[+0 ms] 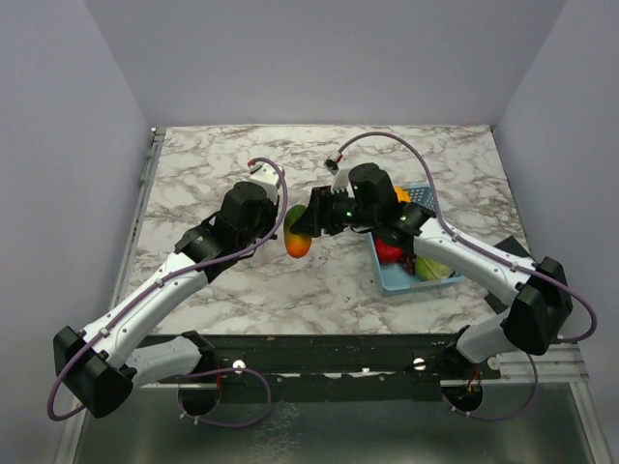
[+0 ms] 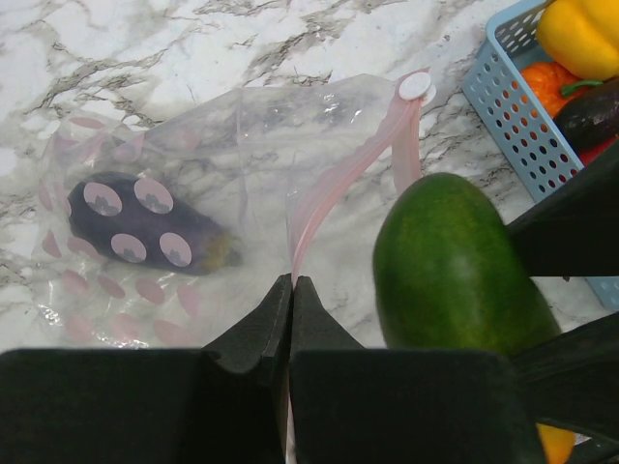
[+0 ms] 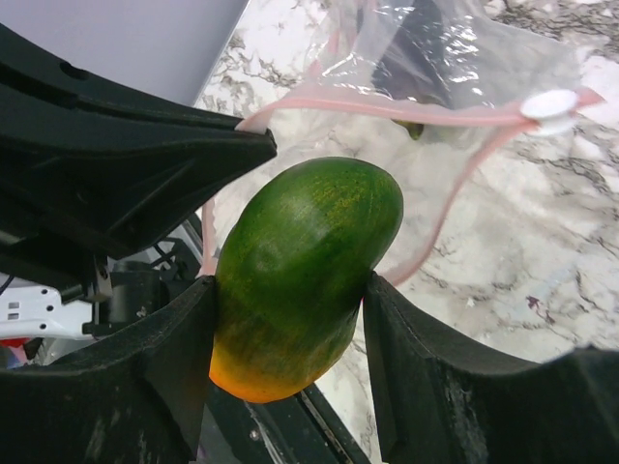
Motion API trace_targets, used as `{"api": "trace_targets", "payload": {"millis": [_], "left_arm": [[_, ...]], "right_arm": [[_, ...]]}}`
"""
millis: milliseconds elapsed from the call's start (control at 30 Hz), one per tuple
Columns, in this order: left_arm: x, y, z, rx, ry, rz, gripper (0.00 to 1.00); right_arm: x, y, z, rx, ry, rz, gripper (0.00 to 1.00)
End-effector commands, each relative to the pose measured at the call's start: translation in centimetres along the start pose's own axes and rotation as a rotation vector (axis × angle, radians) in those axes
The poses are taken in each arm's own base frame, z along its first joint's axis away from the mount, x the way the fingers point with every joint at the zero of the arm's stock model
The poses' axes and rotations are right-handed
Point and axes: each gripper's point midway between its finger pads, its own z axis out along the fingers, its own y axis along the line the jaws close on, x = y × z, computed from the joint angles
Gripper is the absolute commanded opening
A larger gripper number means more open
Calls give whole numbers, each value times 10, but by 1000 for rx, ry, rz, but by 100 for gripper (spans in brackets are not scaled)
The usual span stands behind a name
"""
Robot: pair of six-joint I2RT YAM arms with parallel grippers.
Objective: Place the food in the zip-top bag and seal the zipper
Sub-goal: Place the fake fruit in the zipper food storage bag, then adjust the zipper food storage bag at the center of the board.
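Mango (image 3: 300, 275), toy, seemingly rigid, light, slick: I grip its middle in right jaws; zip-top bag (image 2: 193, 164) ahead of them, floppy film: left jaws pinched shut on its zipper (image 2: 334, 193)

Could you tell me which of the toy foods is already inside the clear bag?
The purple eggplant; the green-and-orange mango is gripped in the right pincer, and the rest sit in the blue basket.

Your left gripper (image 2: 292, 290) is pinched tight on the zipper (image 2: 334, 193). Your right gripper (image 3: 290, 309) clamps the food (image 3: 305, 232). Both arms reach inward, grippers facing, nearly meeting
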Motion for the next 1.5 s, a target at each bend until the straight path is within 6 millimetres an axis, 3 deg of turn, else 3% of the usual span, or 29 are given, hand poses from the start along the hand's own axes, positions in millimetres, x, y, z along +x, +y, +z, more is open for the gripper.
{"api": "trace_targets", "payload": {"millis": [0, 367, 500, 533, 700, 933, 1200, 1467], "left_arm": [[-2, 2, -3, -2, -18, -3, 0], [-2, 1, -2, 1, -18, -2, 0], [-1, 0, -2, 9, -14, 0, 0], [-1, 0, -2, 8, -14, -1, 0], [-1, 1, -2, 5, -14, 0, 0], [0, 1, -1, 2, -12, 1, 0], [-1, 2, -1, -1, -14, -2, 0], [0, 1, -1, 2, -13, -3, 0]], "right_arm": [[-5, 18, 18, -64, 7, 1, 1], [2, -1, 51, 1, 43, 90, 1], [-9, -9, 64, 50, 19, 113, 9], [-13, -12, 66, 73, 9, 116, 14], [-25, -26, 73, 164, -31, 142, 62], [-30, -21, 69, 154, -50, 136, 82], [-28, -13, 50, 150, -59, 129, 85], [-14, -23, 26, 210, -56, 138, 79]]}}
